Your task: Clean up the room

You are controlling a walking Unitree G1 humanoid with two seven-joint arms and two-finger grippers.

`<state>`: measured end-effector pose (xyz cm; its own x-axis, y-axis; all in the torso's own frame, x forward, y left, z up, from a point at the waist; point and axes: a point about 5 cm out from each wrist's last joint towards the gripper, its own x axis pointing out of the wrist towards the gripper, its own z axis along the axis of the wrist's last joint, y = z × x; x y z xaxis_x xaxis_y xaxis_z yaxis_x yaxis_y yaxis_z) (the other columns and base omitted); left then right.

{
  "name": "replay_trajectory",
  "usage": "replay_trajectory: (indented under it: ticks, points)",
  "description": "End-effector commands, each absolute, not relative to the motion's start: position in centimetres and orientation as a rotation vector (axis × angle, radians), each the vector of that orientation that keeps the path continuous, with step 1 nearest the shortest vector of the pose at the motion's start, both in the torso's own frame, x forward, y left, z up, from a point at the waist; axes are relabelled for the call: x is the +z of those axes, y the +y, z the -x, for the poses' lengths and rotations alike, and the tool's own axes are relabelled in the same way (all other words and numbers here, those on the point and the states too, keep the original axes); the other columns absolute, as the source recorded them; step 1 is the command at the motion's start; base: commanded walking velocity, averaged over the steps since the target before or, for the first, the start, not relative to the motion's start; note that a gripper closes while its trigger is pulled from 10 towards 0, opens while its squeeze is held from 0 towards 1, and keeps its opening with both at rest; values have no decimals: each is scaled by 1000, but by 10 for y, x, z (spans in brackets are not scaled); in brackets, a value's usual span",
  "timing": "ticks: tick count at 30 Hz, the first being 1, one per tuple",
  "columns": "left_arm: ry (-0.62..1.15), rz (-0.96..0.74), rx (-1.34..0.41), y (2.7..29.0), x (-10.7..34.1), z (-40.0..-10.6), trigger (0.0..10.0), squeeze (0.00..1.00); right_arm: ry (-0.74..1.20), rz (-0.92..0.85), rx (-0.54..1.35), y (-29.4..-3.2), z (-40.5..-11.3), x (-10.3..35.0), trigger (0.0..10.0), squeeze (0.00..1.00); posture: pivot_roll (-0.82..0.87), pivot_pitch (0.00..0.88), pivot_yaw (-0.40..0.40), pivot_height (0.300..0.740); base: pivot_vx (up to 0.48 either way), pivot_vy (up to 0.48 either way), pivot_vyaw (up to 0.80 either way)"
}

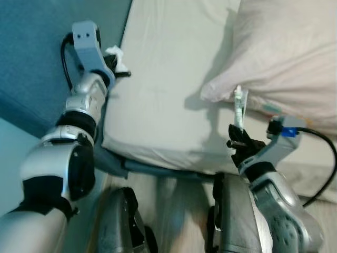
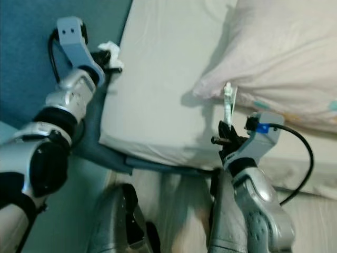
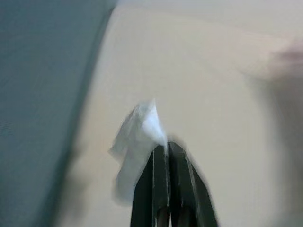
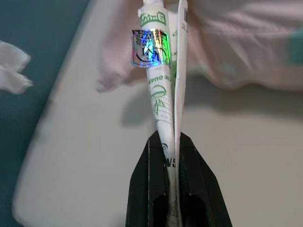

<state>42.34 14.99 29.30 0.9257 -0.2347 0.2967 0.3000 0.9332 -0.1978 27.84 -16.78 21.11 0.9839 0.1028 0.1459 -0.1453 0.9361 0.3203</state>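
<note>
— Where did your two pincers stand, and what did each have?

— Your left pincer (image 1: 120, 67) sat at the left edge of the cream-sheeted bed (image 1: 163, 79), fingers pressed together on a crumpled white tissue (image 1: 115, 54) that stuck up past the fingertips, by the teal surface beside the mattress. Your right pincer (image 4: 173, 142) was near the bed's front edge, just below the pale pink pillow (image 1: 284, 52), clamped tight on a folded white paper wrapper with green print and a shiny hologram sticker (image 4: 160, 71).

— Which way did the wrapper lie from the pincer?

— Straight out beyond the fingertips. Its long axis ran in line with the fingers, upright in the head views, its top reaching the pillow's lower edge. It looked lifted off the sheet, though I couldn't be sure.

— So what did the coming move turn on?

— Both scraps were already in hand, so I judged you next needed a bin to carry them to.
</note>
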Motion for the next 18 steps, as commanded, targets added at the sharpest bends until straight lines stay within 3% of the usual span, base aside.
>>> replay_trajectory:
  ticks: [1, 11, 17, 18]
  points:
    - [-259, 265, -334, 149, 279, -421, 0, 0, -140, -337, 133, -169, -280, 208, 10000, 0, -200, 203, 173, 516, 0, 0, 0]
    - [-299, 421, -439, 144, 274, -415, 0, 0, -162, -342, 199, -164, -303, 208, 10000, 0, -175, 104, 145, 516, 0, 0, 0]
    - [-314, 506, -698, 139, 260, -390, 0, 0, -228, -390, 369, -148, -319, 224, 10000, 0, -128, 36, 109, 535, 0, 0, 0]
    - [-297, 496, -713, 135, 253, -386, 3020, 0, -234, -389, 373, -148, -323, 225, 10000, 0, -125, 35, 108, 540, 0, 0, 0]
